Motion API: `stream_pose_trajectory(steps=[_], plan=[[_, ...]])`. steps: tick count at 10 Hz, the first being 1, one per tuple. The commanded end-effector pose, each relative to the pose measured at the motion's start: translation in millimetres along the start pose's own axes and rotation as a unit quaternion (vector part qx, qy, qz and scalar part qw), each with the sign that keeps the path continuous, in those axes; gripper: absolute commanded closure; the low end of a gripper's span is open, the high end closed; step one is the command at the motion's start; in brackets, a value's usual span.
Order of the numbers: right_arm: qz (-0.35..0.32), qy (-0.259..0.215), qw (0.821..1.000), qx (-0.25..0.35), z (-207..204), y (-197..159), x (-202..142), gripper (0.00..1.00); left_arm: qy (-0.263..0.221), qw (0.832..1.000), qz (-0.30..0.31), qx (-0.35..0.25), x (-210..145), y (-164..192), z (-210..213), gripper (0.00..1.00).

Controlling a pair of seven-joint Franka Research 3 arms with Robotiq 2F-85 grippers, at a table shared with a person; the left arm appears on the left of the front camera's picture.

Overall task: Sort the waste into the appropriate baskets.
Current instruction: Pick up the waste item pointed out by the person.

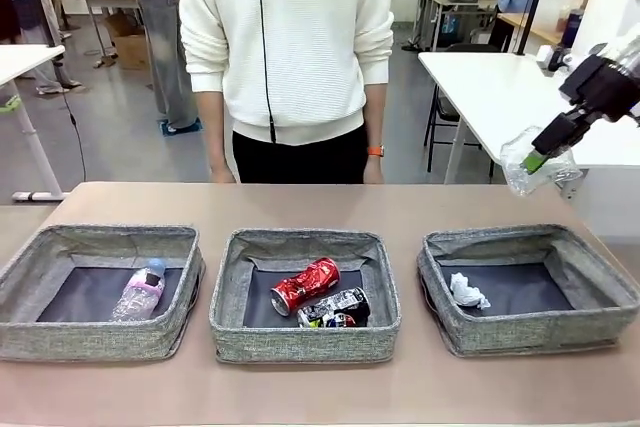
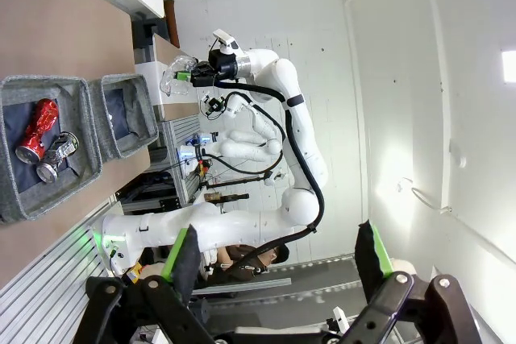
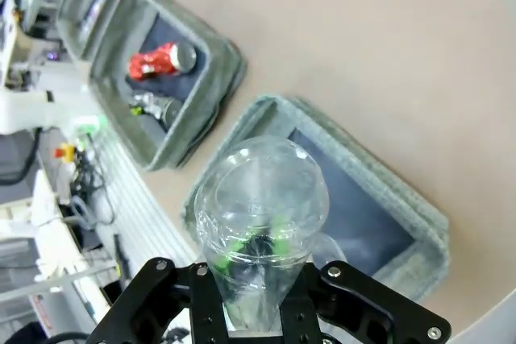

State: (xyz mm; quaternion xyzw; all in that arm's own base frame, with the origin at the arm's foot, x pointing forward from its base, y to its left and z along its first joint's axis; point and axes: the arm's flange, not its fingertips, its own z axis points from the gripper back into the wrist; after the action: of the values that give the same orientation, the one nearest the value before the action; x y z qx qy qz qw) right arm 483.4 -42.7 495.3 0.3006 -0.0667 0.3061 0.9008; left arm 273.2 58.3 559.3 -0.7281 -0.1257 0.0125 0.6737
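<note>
Item: clear cup (image 1: 535, 159), pinched between the pressed-together fingers of the right tool (image 1: 537, 158), held in the air above the far right corner of the counter (image 1: 300, 205).

Position: cup hangs above and just beyond the right basket (image 1: 530, 287), toward its 1 o'clock corner in the front view. Left basket (image 1: 100, 292), holding the bottle (image 1: 140, 292), lies well apart at 9 o'clock, across the middle basket (image 1: 305, 292).

Key relation: if plastics go together, the cup probably belongs with the bottle, so the carry would run the counter's whole width toward 9 o'clock. The right arm alone holds it.

Long axis: in the right wrist view the cup (image 3: 262, 227) runs in line with the fingers, one end pointing down at the right basket (image 3: 363, 199).

Other contents: red can (image 1: 305, 285) and printed can (image 1: 335, 307) in the middle basket; paper wad (image 1: 467, 292) in the right basket.

Left tool (image 2: 282, 259): fingers spread, nothing between them, aimed away from the counter.

Hard to make out: cup's clear wall blurs into the white background; which end is gripped is unclear; the cup covers the wad in the right wrist view.
</note>
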Motion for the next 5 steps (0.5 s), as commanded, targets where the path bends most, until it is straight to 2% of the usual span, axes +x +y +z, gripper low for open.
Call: stream_pose_trajectory(steps=[1, 3, 4, 5], plan=[[-0.021, -0.027, 0.999, -0.005, 4, -7, 3, 1.0, 0.001, 1.0, -0.009, -0.008, 1, -1, -1, 0.0], [-0.021, -0.027, 0.999, -0.005, 4, -7, 3, 1.0, 0.001, 1.0, -0.009, -0.008, 1, -1, -1, 0.0], [-0.01, -0.012, 1.0, -0.004, 5, -9, -3, 0.96, 0.001, 1.0, -0.009, -0.008, 1, -1, -1, 0.0], [-0.076, -0.007, 0.997, -0.003, 6, 7, 16, 0.96, 0.001, 1.0, -0.009, -0.008, 1, -1, -1, 0.0]])
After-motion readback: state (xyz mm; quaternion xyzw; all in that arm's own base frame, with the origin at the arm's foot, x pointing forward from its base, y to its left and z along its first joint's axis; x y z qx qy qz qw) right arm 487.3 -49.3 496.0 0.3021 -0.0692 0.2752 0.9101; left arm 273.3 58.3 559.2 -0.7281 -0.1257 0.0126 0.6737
